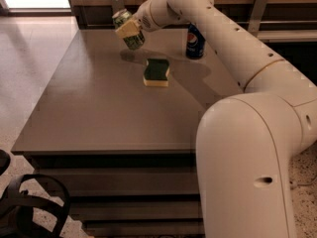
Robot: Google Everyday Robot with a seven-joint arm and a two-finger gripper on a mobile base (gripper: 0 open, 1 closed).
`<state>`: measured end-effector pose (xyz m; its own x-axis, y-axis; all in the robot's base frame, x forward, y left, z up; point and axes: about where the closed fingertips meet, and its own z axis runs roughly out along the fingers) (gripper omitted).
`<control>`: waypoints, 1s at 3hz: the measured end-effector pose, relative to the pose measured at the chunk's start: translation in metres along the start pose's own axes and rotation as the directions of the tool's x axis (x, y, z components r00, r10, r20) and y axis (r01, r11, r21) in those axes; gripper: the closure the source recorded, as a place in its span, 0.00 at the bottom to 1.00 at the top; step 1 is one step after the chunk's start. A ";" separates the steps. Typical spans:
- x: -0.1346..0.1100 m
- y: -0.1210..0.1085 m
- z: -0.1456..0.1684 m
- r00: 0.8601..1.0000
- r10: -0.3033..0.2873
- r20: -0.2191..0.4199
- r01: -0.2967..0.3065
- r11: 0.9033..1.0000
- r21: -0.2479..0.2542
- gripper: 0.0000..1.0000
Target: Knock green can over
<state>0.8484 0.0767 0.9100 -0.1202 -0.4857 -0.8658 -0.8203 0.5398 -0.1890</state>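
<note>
Tipping the green can [134, 39] fully onto its side looks like the step in hand. Tilted now, silver top leaning left, near the far left part of the grey table [99, 108]; cannot tell whether its base touches the surface or hangs just above it. Clasped across the middle by the gripper [128, 29], its pale pad pressed on the can's wall.

Advice, as judgement only:
- Lower until the base edge meets the table, then roll the top further down to the left.
- Let go only once the can lies nearly flat, so as not to have it rock back upright.
- Steer clear of 2 neighbours: the green-topped yellow sponge [156, 72] near in front, and the blue Pepsi can [195, 42] well apart to the right.
</note>
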 end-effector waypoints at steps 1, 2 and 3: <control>0.000 0.000 -0.001 0.996 -0.050 -0.076 0.050 0.999 -0.013 1.00; 0.000 0.003 0.004 0.982 -0.106 -0.153 0.102 0.994 -0.039 1.00; 0.006 0.012 0.015 0.962 -0.151 -0.226 0.139 0.988 -0.070 1.00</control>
<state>0.8460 0.0903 0.8960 -0.1180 -0.7046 -0.6997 -0.8659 0.4179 -0.2748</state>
